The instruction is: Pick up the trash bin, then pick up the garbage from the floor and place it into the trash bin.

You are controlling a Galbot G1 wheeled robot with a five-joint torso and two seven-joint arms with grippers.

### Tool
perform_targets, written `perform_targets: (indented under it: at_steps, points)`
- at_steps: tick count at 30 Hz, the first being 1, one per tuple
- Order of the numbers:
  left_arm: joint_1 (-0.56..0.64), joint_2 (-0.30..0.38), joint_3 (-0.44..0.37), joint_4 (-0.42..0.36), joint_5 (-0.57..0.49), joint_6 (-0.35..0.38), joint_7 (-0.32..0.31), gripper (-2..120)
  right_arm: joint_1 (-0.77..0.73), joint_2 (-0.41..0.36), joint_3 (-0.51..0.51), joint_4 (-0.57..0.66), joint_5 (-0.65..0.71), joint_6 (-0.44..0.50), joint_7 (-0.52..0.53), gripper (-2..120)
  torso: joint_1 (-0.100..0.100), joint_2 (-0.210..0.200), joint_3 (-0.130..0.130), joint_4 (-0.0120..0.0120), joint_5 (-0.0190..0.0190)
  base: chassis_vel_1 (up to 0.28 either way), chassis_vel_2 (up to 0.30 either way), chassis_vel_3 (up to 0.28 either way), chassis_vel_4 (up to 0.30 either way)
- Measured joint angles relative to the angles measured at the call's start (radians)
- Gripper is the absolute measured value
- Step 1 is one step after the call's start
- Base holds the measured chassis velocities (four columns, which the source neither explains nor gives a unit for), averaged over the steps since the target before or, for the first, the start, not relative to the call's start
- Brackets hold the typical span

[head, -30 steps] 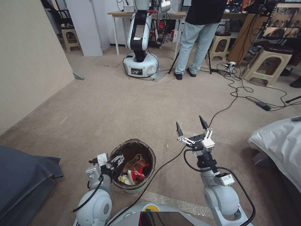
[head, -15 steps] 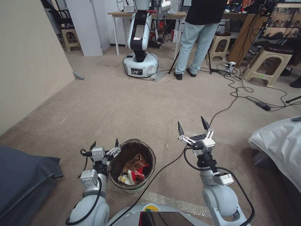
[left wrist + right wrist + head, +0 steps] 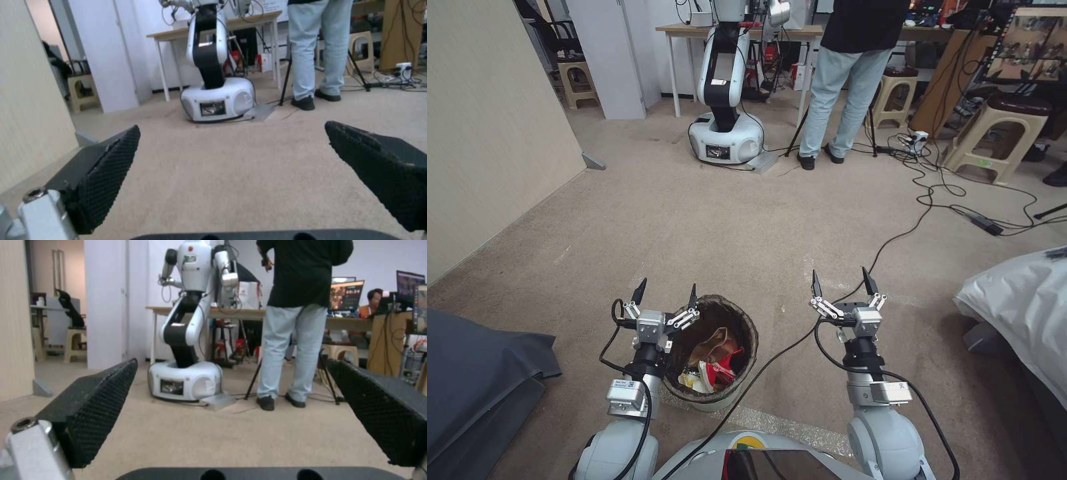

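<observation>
Standing on the carpet between the arms, the bin (image 3: 710, 353) already holds the garbage (image 3: 714, 363) (cups, wrappers, a brown bag). No litter shows on the floor, so little seems left. Left gripper (image 3: 665, 297) and right gripper (image 3: 840, 283) hover released, grasping nothing.

Robotics lab: parked white robot (image 3: 724, 87), floor cables (image 3: 954, 200), monitors (image 3: 1027, 50), workbench (image 3: 694, 30).

White robot (image 3: 724, 80) beside table (image 3: 734, 30); cables (image 3: 940, 193) cross carpet (image 3: 694, 220).
</observation>
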Motion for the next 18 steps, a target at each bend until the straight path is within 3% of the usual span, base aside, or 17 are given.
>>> perform_targets:
  at_steps: [18]
  points:
    - [-0.002,0.0,-0.005,0.003,0.009,0.0,-0.005,100,0.0,0.001,0.001,0.001,-0.006,0.002,0.002,100,0.0,0.0,0.0,0.0,0.0001,0.0,0.0,0.0,0.0]
